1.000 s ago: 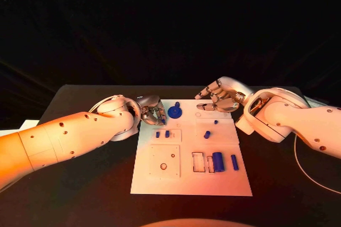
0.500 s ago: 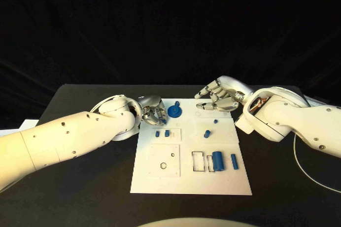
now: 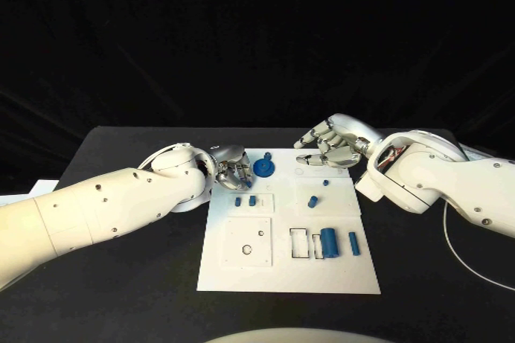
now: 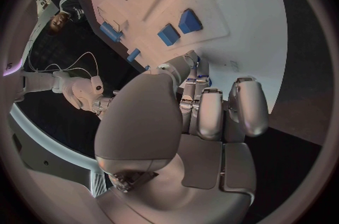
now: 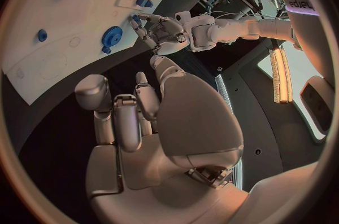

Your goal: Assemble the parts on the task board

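On the left side, the left hand (image 3: 231, 170) hangs over the far left corner of the task board (image 3: 289, 280). Its fingers are curled in close together. In the right wrist view a small blue bit shows at its fingertips (image 5: 138, 22), so I think it pinches a small part, but I cannot tell for sure.

Just beside that hand, toward the middle, the blue gear (image 3: 263, 167) sits at the far end of the board. It lies flat, and its thin stem points away from the robot.

Nearer the robot, two small blue pegs (image 3: 245, 202) stand side by side in their own little square. In the middle sits one more small peg (image 3: 312, 202).

Close to the right edge, the big blue cylinder (image 3: 330, 243) lies flat. Its long side runs from near to far. A thin blue bar (image 3: 353, 244) lies just beside it, pointing the same way.

On the right, the right hand (image 3: 330, 149) floats over the far right corner. Its fingers are bent and a bit apart, and it holds nothing.

What could go wrong? The left hand is very near the gear. If it swings sideways, it may bump the gear and knock it away. If the pinch is weak, the small piece could slip and roll off the board.
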